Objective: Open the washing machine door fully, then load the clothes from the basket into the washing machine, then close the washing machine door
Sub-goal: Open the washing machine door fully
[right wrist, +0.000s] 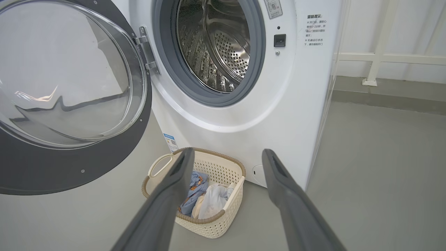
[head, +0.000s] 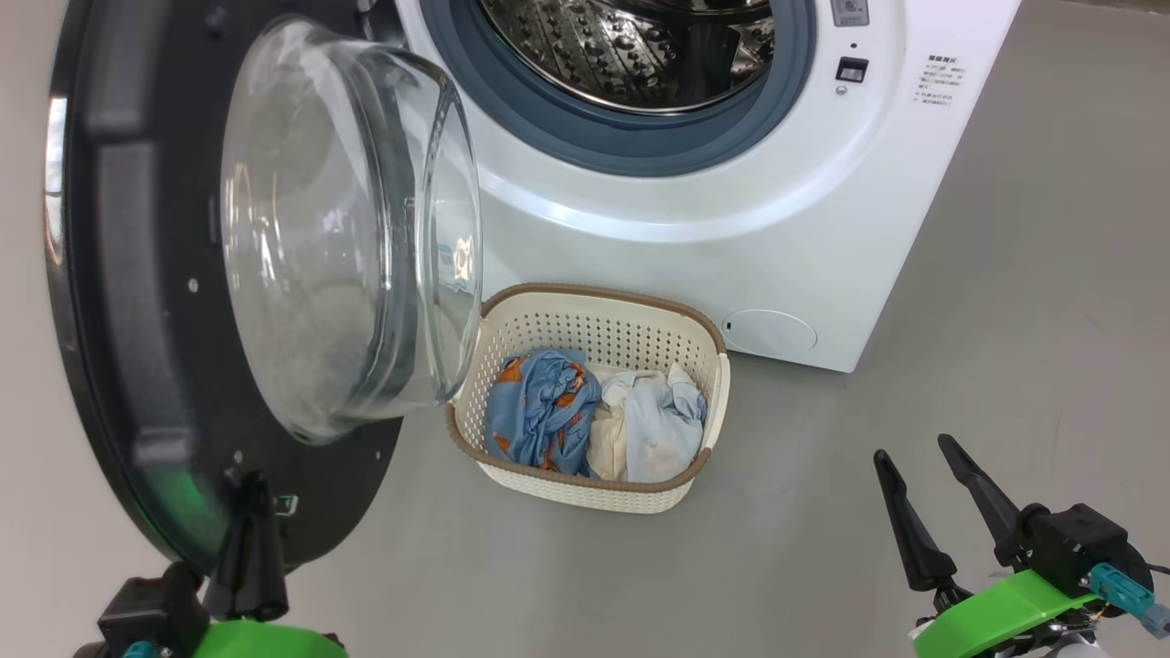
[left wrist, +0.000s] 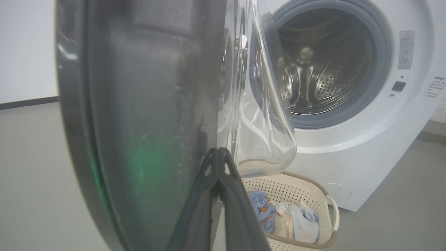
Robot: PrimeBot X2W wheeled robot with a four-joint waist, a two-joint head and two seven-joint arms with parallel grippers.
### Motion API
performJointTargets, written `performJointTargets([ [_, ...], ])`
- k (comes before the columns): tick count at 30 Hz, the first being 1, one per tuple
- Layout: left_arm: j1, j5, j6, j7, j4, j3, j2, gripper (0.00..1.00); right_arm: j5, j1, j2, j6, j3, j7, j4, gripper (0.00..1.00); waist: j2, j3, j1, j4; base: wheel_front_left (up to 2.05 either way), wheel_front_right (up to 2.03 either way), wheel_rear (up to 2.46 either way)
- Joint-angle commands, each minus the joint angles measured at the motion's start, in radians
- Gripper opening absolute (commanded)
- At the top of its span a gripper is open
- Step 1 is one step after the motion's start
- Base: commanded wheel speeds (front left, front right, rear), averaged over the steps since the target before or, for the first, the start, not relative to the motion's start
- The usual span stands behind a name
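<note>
**Left tool (head: pixel 251 493) pressed together, right tool (head: pixel 914 450) spread**

Clothes (head: pixel 585 416) lie bunched in the basket (head: pixel 603 306) on the floor (head: pixel 1005 320) before the washing machine (head: pixel 731 210), beside its open door (head: pixel 119 274). They are likely soft, light and limp, so pinch a raised top fold.

— What do the arms end in?
— Each tool has two long dark fingers (right wrist: pixel 296 209), broad at the root and narrowing to a blunt tip; the left tool (head: pixel 249 498) looks matt charcoal up close; the right tool (head: pixel 914 450) matches it.
— And behind the fingers?
— A boxy black block (head: pixel 1074 539); beneath it a bright green shell (head: pixel 1005 599), smooth and curved; a teal plug (head: pixel 1126 592) juts from the side; a thin dark cable (head: pixel 1159 568) runs off the block; the left green shell (head: pixel 265 640) is alike.
</note>
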Motion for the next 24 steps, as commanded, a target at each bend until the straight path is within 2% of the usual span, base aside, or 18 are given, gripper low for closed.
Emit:
performJointTargets([
  [1,-0.026,-0.013,0.01,-0.006,-0.005,0.054,0.032,0.0,-0.009,0.0,-0.013,0.002,0.026,-0.012,-0.031,1.0,0.0,-0.002,0.0,0.002,0.0,0.0,0.0],
  [11,-0.044,-0.045,0.016,-0.017,0.063,0.117,0.042,0.0,-0.036,-0.011,-0.007,0.002,0.059,-0.011,-0.079,1.0,0.0,-0.003,0.0,0.0,0.0,0.0,0.0],
  [24,-0.129,-0.056,-0.006,-0.023,0.145,0.214,0.063,0.0,-0.039,-0.019,-0.023,0.002,0.054,0.009,-0.11,1.0,0.0,0.033,0.0,-0.008,0.0,0.0,0.0],
])
